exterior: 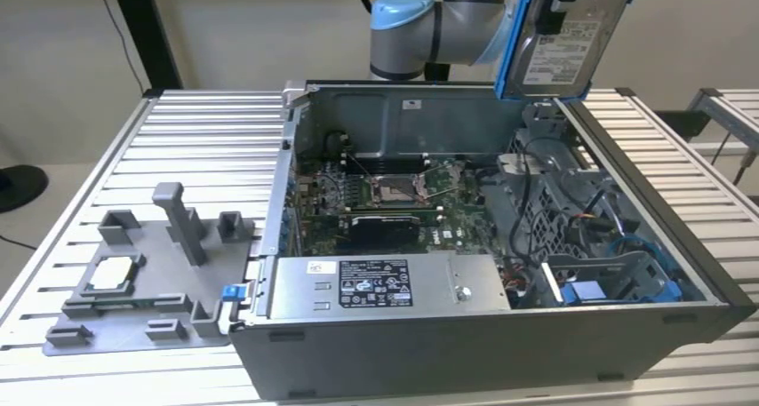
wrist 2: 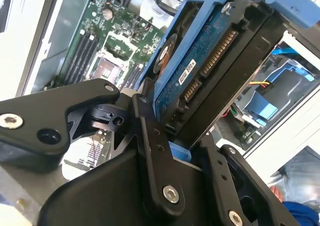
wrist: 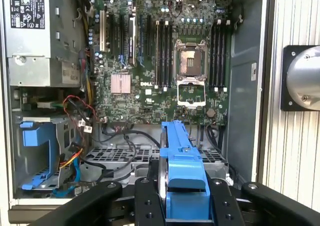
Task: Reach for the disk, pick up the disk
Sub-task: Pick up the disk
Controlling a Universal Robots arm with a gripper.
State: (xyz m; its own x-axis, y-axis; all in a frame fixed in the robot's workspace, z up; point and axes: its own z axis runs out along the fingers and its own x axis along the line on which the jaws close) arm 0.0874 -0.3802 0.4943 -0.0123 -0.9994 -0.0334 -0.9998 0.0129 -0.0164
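Exterior view. Robot arm [exterior: 410, 19] at the rear of an open computer case [exterior: 475, 353] standing on a slatted tabletop [exterior: 119, 157]. The disk [exterior: 567, 42], label side outward and edged by its blue carrier frame, hangs upright in the air above the case's rear rim, clear of the interior. Inside the case: motherboard [exterior: 392, 193], grey labelled power supply [exterior: 373, 283], empty blue bay [exterior: 605, 290] at the exterior view's right. A grey fixture [exterior: 142, 273] lies on the tabletop at the exterior view's left, close beside the case.

Second wrist view. Pincer [wrist 2: 185, 136] closed upon the disk [wrist 2: 200, 65]; black fingers [wrist 2: 155, 151] bear on either side of it. Circuit-board face and connector edge of the disk are exposed, blue frame along its border. Motherboard visible beyond and below.

First wrist view. Disk seen edge-on, blue carrier frame [wrist: 182, 176] uppermost, held between the black fingers [wrist: 147, 206]. Case interior well beneath: motherboard [wrist: 165, 60], power supply [wrist: 30, 30], blue bay [wrist: 37, 151].

Status, as judged. Reach done; grasp done; disk lifted free of the case. Nothing of the stated task appears left outstanding.
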